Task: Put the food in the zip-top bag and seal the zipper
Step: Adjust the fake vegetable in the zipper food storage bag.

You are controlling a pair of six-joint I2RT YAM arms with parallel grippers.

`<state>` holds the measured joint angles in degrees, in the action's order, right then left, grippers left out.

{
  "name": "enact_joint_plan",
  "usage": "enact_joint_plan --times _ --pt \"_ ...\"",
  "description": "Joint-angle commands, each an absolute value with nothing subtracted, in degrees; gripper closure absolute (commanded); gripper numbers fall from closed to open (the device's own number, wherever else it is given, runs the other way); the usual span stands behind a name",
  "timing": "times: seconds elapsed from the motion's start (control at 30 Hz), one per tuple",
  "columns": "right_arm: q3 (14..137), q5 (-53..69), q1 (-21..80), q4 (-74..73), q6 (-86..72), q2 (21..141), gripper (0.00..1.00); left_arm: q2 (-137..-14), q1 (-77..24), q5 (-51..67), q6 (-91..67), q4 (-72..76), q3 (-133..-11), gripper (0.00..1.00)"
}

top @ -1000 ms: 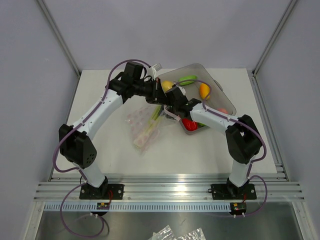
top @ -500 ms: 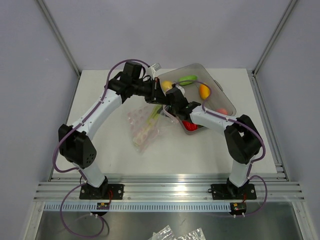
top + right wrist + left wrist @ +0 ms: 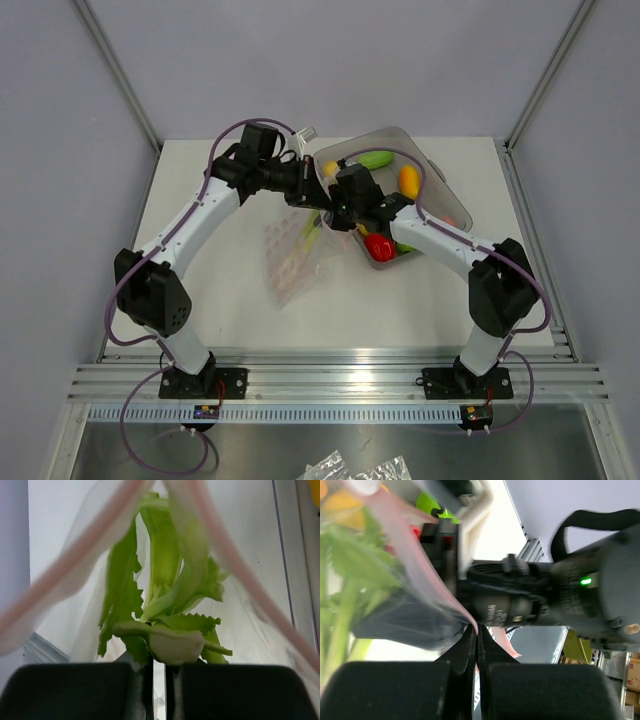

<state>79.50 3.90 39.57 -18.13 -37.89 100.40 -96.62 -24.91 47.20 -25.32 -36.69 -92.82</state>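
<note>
The clear zip-top bag (image 3: 290, 262) hangs from its mouth down to the table. My left gripper (image 3: 313, 192) (image 3: 476, 630) is shut on the bag's edge, and the pink zipper (image 3: 435, 580) strip runs into its fingertips. My right gripper (image 3: 330, 210) (image 3: 159, 662) is inside the bag mouth, with only a thin slit between its fingers. A leafy green food (image 3: 170, 595) piece lies in the bag, its pale stem end right at those fingertips. The zipper (image 3: 75, 565) strips spread apart on both sides of it. Whether the stem is pinched does not show.
The grey translucent tray (image 3: 432, 168) stands at the back right, just behind my right wrist. It holds a green piece (image 3: 378, 158), an orange-yellow piece (image 3: 408, 181) and a red piece (image 3: 380, 246). The two grippers are almost touching.
My right gripper has shut and moved up and back toward the left gripper. The bag mouth has risen and the bag has shifted a little left.
</note>
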Motion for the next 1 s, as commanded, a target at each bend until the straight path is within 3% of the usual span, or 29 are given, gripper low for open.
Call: enact_joint_plan --times 0.0,0.47,0.9,0.97 --pt "82.35 6.76 38.94 -21.09 -35.07 95.72 1.00 -94.13 -23.91 49.48 -23.73 -36.21 -91.67 1.00" --pt "90.08 22.22 37.00 -29.97 -35.16 100.01 1.00 -94.92 -23.12 50.80 -23.73 -35.51 -92.11 1.00" --pt "89.38 26.80 37.09 -30.94 -35.95 110.38 1.00 -95.27 -23.47 52.03 -24.96 -33.66 -91.84 1.00" --pt "89.82 27.51 37.18 -31.11 -35.77 110.92 0.78 -95.27 -23.55 51.94 -24.96 -33.66 -91.93 1.00"
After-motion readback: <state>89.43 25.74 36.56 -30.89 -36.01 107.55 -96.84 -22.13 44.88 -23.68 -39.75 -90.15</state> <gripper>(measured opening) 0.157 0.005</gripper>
